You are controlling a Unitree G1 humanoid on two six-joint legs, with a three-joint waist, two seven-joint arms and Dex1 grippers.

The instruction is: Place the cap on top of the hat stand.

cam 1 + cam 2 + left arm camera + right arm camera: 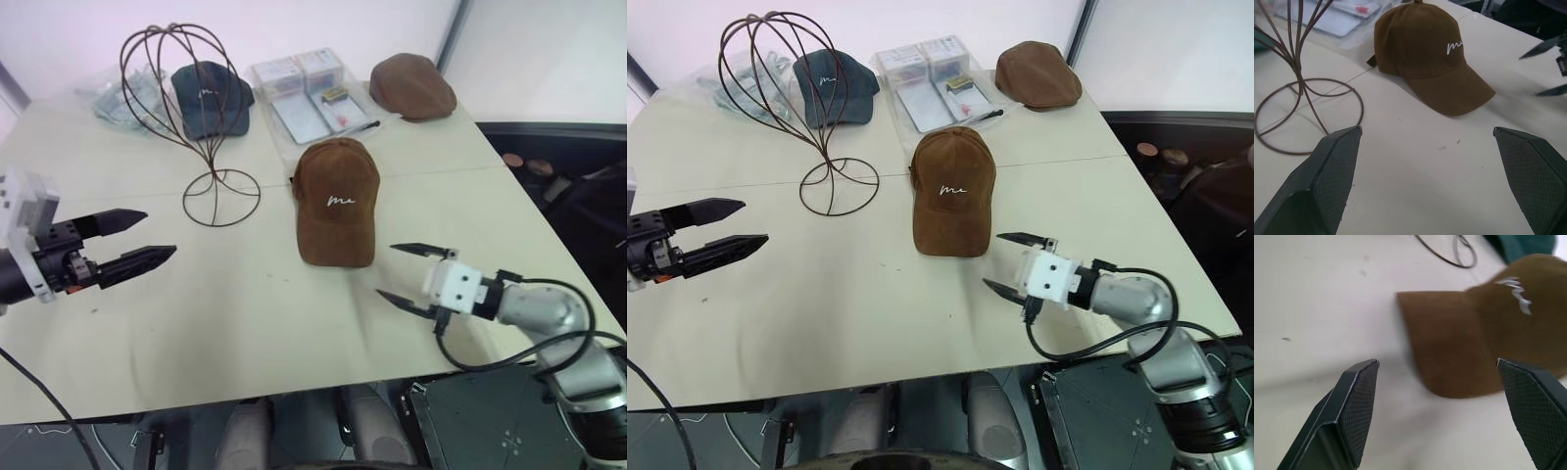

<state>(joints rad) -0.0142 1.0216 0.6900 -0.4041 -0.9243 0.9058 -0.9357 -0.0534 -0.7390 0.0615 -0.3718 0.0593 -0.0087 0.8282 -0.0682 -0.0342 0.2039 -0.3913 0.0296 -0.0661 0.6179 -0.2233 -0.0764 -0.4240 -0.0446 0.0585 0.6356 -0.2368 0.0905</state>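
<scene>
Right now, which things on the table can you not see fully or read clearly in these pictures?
- Navy cap: partly behind the hat stand's wires, head views.
- Cap: right wrist view's edge cuts off its crown; lettering blurred.
- Hat stand: dome cut off by the left wrist view's edge.
- Clear packets: labels too small to read.
- Plastic bag: contents unclear behind the stand.

pale table (245, 333), cap (336, 201), hat stand (191, 117), navy cap (209, 98)

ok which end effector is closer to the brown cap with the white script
Right. The right end effector hovers part open above the table just off the cap's brim, to its right. The left end effector, open, is well off to the cap's left, nearer the hat stand.
</scene>
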